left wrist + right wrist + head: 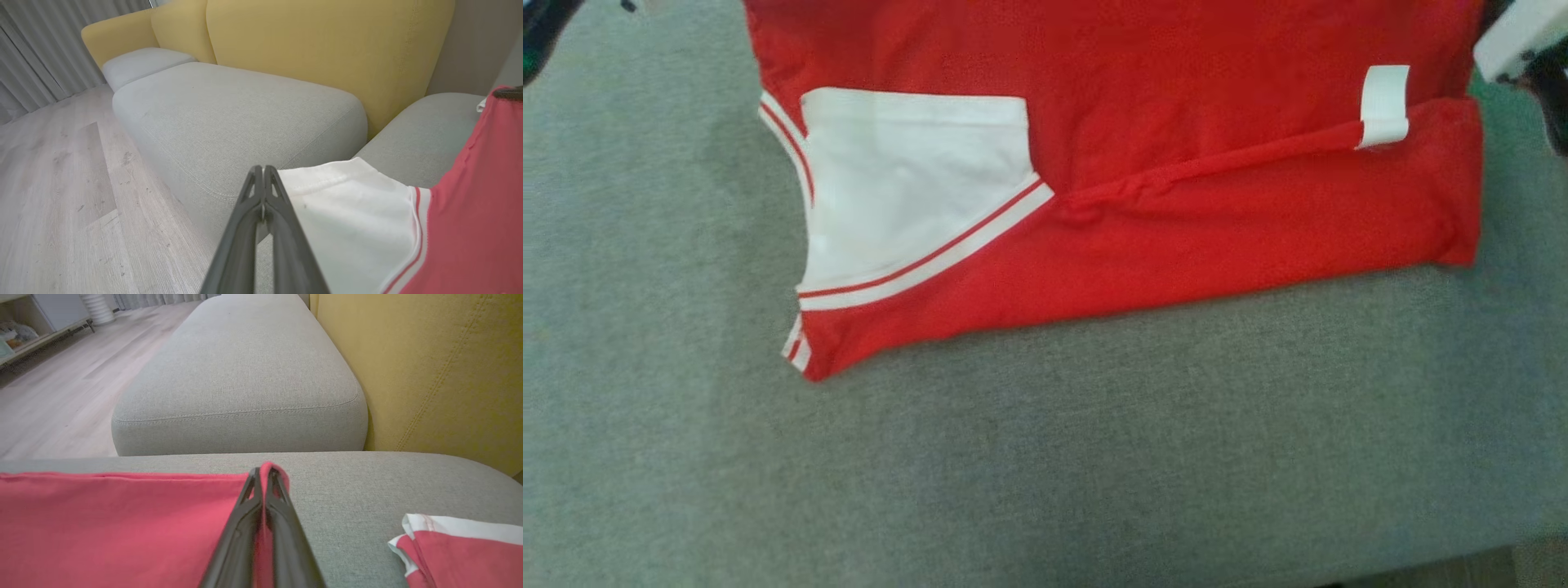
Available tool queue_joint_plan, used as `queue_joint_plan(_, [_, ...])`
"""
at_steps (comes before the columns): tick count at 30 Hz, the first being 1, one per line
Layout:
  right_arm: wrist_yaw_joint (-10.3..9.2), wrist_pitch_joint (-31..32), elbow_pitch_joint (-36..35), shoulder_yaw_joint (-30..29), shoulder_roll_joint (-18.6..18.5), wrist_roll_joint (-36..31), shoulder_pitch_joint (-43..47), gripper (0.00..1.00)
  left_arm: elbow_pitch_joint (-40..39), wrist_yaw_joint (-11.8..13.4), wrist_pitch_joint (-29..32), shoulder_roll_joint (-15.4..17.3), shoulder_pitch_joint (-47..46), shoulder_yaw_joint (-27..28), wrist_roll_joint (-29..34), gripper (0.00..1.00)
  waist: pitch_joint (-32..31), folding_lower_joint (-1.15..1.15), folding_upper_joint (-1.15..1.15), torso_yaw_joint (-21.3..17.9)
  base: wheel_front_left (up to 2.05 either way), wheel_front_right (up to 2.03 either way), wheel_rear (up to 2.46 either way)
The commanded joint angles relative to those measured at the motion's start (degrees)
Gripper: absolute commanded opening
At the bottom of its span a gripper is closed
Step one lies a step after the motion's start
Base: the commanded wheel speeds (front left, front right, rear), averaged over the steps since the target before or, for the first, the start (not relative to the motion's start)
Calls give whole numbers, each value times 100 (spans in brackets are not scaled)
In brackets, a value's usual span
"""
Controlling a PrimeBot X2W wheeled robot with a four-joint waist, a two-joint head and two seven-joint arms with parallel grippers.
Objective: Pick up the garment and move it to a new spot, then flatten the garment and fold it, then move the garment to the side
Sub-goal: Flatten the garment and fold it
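The red garment (1176,122) with a white panel (907,180) and red-and-white striped trim lies folded on the grey sofa cushion (1013,457). Its near edge is doubled over, with a white tag (1384,106) near the right end. In the left wrist view my left gripper (263,168) is shut, with the white fabric (351,212) meeting its fingers and a sliver of white between them. My right gripper (263,469) is shut on a fold of the red cloth (122,526), which wraps over its tip. Another striped corner of the garment (461,551) lies beside it.
Yellow backrests (327,57) rise behind the grey cushions. A neighbouring cushion (245,375) sits across a seam, with pale wood floor (53,183) beyond the sofa's front edge. A low shelf (24,330) stands far off. My left arm (539,33) and right arm (1515,37) sit at the head view's top corners.
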Motion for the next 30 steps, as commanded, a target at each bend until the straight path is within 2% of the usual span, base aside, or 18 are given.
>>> queue_joint_plan(1, [-4, -29, -233, -16, -186, 148, 338, 0, -132, 10, -117, 256, -85, 213, -77, 0, -103, 0, 0, 104, 0, 0, 0])
queue_joint_plan(8, [-4, -115, -731, -53, -657, 486, 1143, 0, -853, 15, -503, 781, 760, 90, -270, 0, -324, 0, 0, 308, 0, 0, 0])
queue_joint_plan(10, [-4, -151, -859, -87, -757, 529, 1378, 0, -1123, 87, -587, 932, 1066, 63, -299, 0, -381, 0, 0, 354, 0, 0, 0])
queue_joint_plan(17, [-4, -229, -1271, -240, -976, 520, 2186, 0, -2253, 659, -870, 1497, 2183, 6, -536, 0, -530, 0, 0, 466, 0, 0, 0])
queue_joint_plan(18, [-4, -229, -1271, -240, -976, 520, 2186, 0, -2253, 659, -870, 1497, 2183, 6, -536, 0, -530, 0, 0, 466, 0, 0, 0])
queue_joint_plan(24, [-4, -199, -1627, -551, -1090, 438, 2808, 0, -2947, 1147, -1085, 1696, 2941, -37, -543, 0, -559, 0, 0, 523, 0, 0, 0])
queue_joint_plan(30, [-4, -30, -1977, -903, -1065, 268, 3347, 0, -3234, 1419, -1242, 1718, 3452, -50, -686, 0, -569, 0, 0, 515, 0, 0, 0])
